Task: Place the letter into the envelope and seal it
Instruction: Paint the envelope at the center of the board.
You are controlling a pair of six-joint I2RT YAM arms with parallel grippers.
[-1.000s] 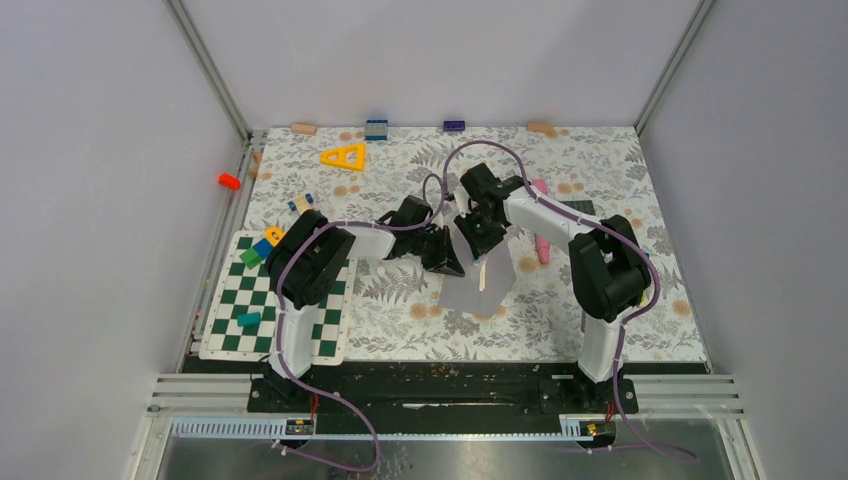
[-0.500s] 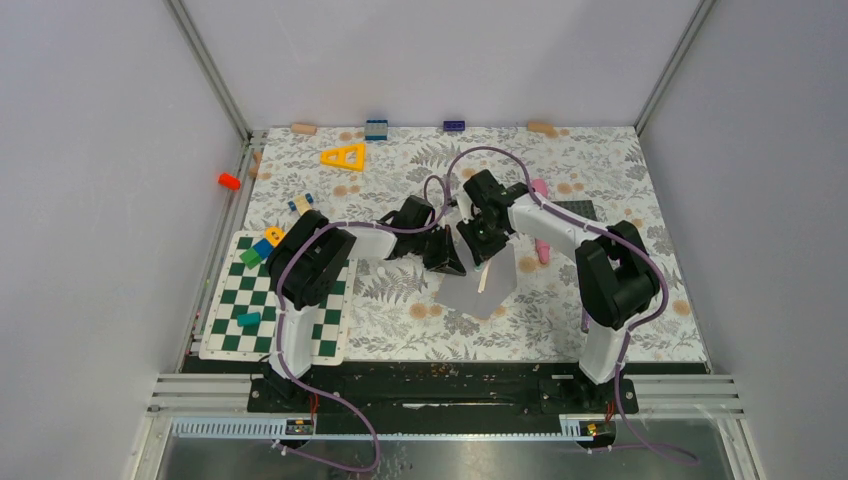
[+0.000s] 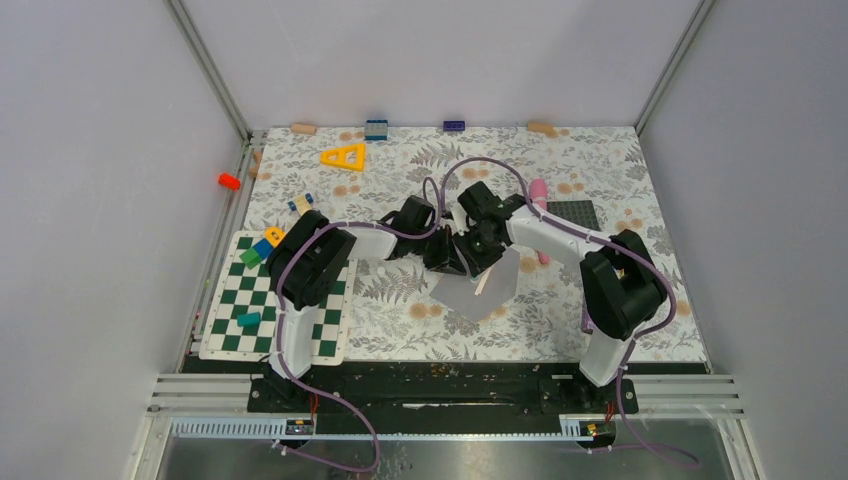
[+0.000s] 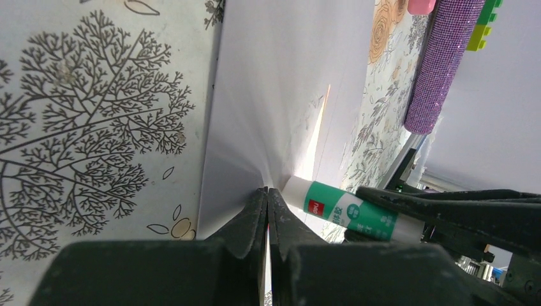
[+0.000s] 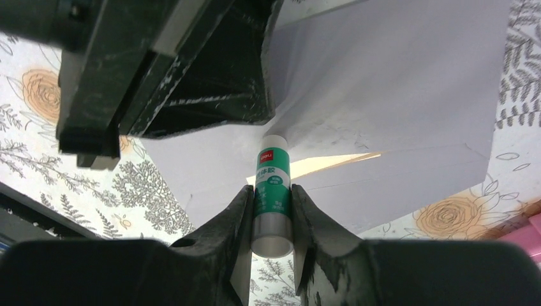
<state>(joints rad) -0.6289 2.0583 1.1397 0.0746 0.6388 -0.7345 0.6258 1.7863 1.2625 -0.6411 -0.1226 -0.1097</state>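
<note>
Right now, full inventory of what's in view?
envelope: 1, grey, table centre
letter: 1, tan, sliver at envelope opening
glue stick: 1, green-white, tip at envelope
chequered mat: 1, green-white, near left
small blocks: several, mixed, on and by mat
triangle: 1, yellow, far left
bricks: 2, blue and purple, far edge
wooden blocks: 2, tan, far edge
peg: 1, orange-red, left of table
studded plate: 1, dark grey, right
pink item: 1, pink, beside plate
left pincer: 1, black, shut on envelope
right pincer: 1, black, shut on glue stick
</note>
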